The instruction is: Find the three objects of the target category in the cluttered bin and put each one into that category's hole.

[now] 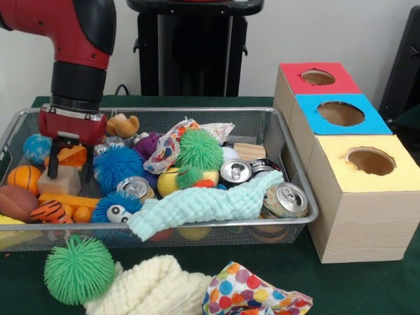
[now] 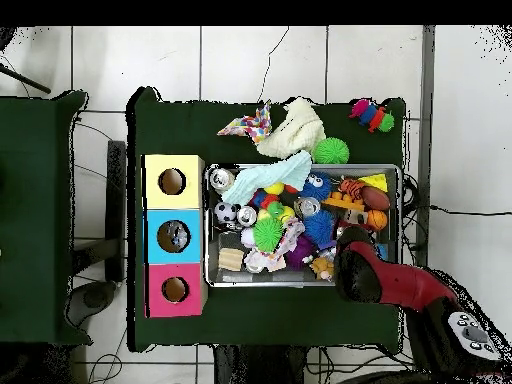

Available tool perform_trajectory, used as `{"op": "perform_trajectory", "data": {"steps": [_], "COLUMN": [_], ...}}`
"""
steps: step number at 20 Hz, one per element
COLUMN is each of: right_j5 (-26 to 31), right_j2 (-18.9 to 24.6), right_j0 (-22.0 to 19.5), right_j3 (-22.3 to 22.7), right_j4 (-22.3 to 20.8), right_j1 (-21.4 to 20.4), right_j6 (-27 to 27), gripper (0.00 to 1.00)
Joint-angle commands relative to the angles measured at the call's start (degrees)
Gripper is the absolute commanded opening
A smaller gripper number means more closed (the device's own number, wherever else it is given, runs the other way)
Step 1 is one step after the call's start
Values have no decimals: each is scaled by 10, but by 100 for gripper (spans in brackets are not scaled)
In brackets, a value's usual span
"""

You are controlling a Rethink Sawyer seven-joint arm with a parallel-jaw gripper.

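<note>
The cluttered bin [image 1: 197, 110], a silver wire-mesh basket, is full of toys, cans and cloths; it also shows in the overhead view [image 2: 401, 200]. My gripper [image 1: 72, 161] hangs over the bin's left end in the front view. It is open, its black fingers [image 1: 88, 164] standing either side of an orange toy [image 1: 73, 156] and just above a pale wooden block [image 1: 59, 179]. Three boxes with holes stand beside the bin: red [image 1: 318, 77], blue [image 1: 338, 113] and yellow [image 1: 371, 161]. In the overhead view the red arm [image 2: 400, 290] covers the gripper.
In the bin lie three drink cans [image 1: 287, 199] [image 1: 235, 172] [image 1: 136, 188], a green spiky ball [image 1: 199, 148], a blue spiky ball [image 1: 118, 167] and a mint cloth [image 1: 203, 205]. Outside it, in front, lie a green spiky ball [image 1: 79, 269], a cream knit [image 1: 147, 289] and a dotted cloth [image 1: 252, 295].
</note>
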Motion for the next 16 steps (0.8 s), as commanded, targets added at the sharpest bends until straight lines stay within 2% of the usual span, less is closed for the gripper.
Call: {"op": "perform_trajectory", "data": {"steps": [1, 7, 12, 16], "right_j5": [101, 72, 99, 113], "right_j2": [133, 183, 269, 302], "right_j0": [-38, -70, -128, -150], "right_j3": [-63, -74, -82, -91], "right_j4": [-69, -124, -182, -211], "right_j1": [38, 66, 96, 116], "right_j6": [-44, -28, -56, -65], "gripper": [100, 100, 100, 100]}}
